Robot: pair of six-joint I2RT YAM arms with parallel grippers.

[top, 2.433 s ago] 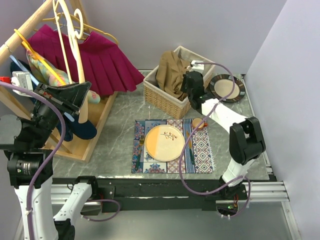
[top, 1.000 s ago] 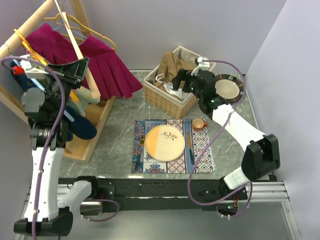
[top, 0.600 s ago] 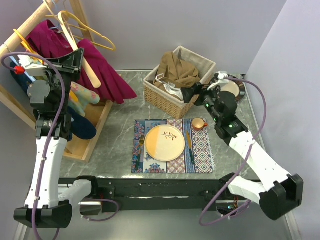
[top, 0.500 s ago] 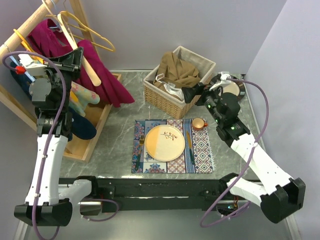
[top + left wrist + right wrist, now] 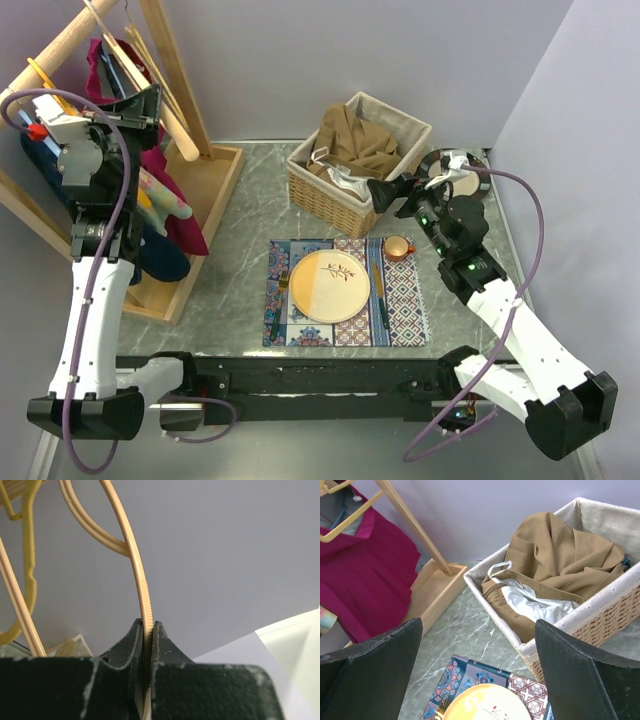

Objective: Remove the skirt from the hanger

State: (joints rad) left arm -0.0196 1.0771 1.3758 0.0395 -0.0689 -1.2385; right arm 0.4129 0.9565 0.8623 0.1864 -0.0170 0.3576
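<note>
Left gripper (image 5: 148, 630) is clamped tight on the thin cream plastic hanger (image 5: 139, 575). The magenta pleated skirt (image 5: 367, 575) hangs at the wooden rack (image 5: 415, 522), table's left side. Right gripper (image 5: 478, 624) is spread wide and holds nothing (near the wicker basket (image 5: 600, 605)). Best approach: hold the hanger steady, take the right jaws to the waistband, slide it off gently.

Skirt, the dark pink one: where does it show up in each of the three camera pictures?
Top external: the skirt hangs at upper left, beside the left arm.
Left wrist: not in it; only a cream hanger pinched in the left gripper.
Right wrist: the skirt fills the left side.
Shared landmark: the rack's slanted wooden post, in the top and right wrist views.
</note>
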